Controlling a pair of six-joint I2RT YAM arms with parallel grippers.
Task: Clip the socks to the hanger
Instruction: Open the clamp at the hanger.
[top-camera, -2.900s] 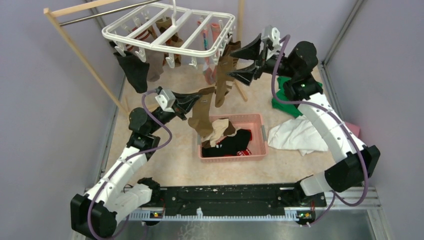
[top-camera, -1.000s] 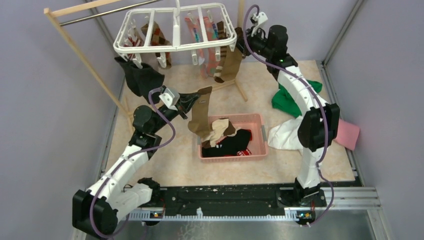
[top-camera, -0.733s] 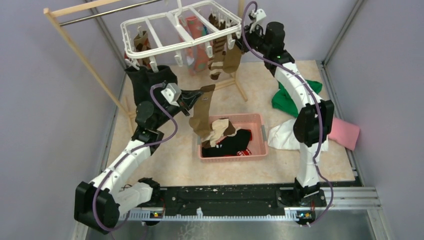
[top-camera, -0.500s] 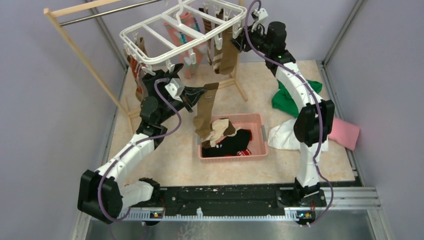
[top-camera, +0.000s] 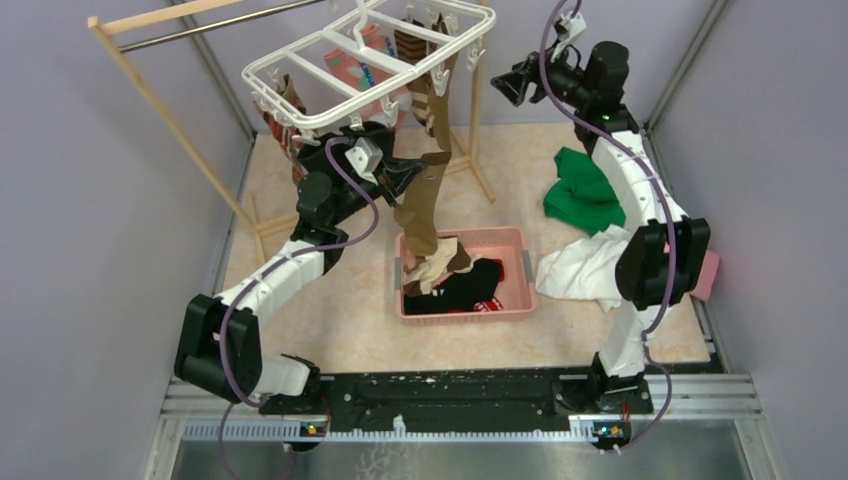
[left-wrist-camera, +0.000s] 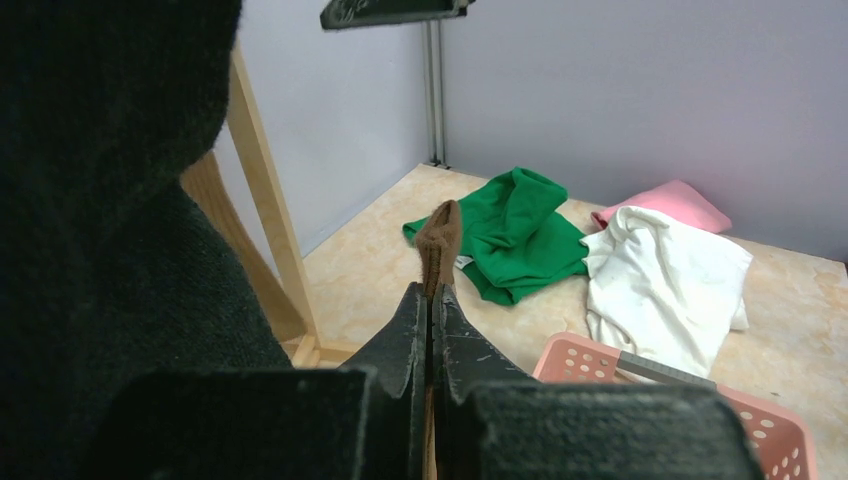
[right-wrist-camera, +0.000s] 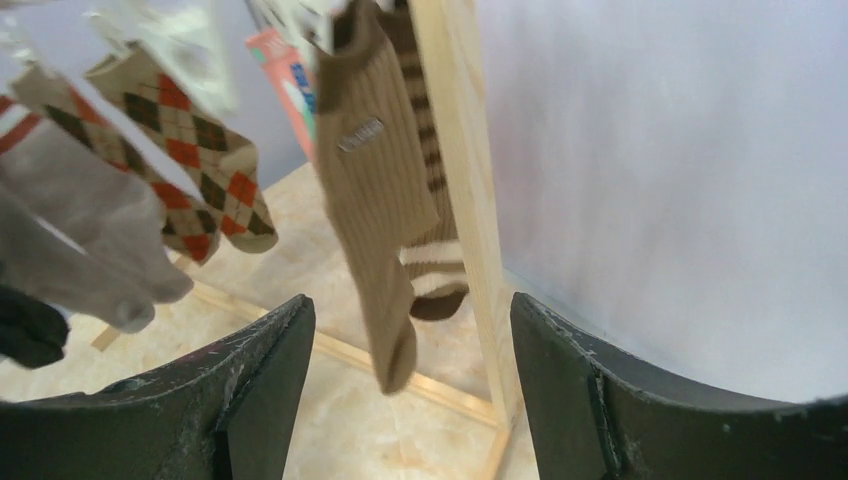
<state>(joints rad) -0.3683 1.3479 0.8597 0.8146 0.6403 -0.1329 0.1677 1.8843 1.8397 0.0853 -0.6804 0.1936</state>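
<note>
Left gripper (left-wrist-camera: 431, 300) clamped on brown sock (left-wrist-camera: 438, 235), black sock (left-wrist-camera: 100, 200) blocking half that view; right gripper (right-wrist-camera: 410, 310) wide, empty; hanger (top-camera: 248, 74) top cut off.

Pale lavender walls (top-camera: 90, 250) close in on three sides, evenly lit; the floor (top-camera: 340, 325) is beige and speckled. A wooden rack (top-camera: 165, 117) with a metal rod (top-camera: 215, 24) stands back left
</note>
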